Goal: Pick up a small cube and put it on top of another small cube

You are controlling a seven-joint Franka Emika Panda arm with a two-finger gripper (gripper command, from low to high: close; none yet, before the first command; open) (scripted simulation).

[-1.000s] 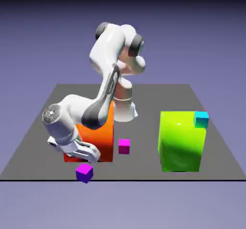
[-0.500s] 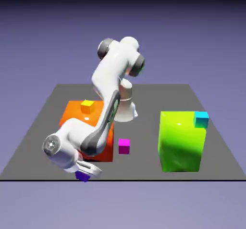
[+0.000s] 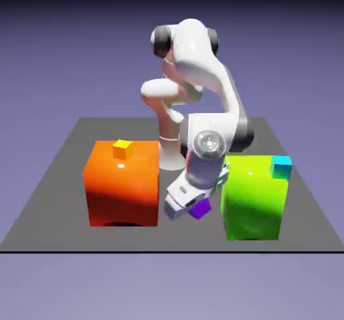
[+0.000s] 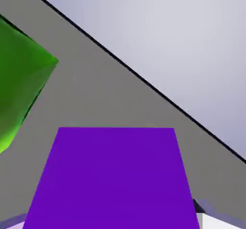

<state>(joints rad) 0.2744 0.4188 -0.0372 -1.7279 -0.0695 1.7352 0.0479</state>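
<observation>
we see the claw [image 3: 190, 209] pinching the small cube [image 3: 199, 208], held in the air above the tabletop [image 3: 60, 177] in the gap between the 2 big blocks. in the exterior view only a dark violet corner of the small cube shows under the white hand; the fingertips themselves are hard to make out against it. in the hand view the small cube [image 4: 113, 177] fills the lower half as a broad violet face, cut off by the bottom edge, and it hides nearly all of both fingers; just a grey sliver of one finger [image 4: 199, 208] peeks out at the lower right.

just to the exterior view's right of the claw stands the green block [image 3: 254, 197], with a cyan cube [image 3: 281, 167] on its far top corner. the hand view catches only 1 corner of the green block [image 4: 19, 86], cut by the left edge. to the exterior view's left sits the orange block [image 3: 121, 184], a little yellow cube [image 3: 122, 149] on top. the arm [image 3: 201, 76] covers the tabletop behind the claw.
</observation>
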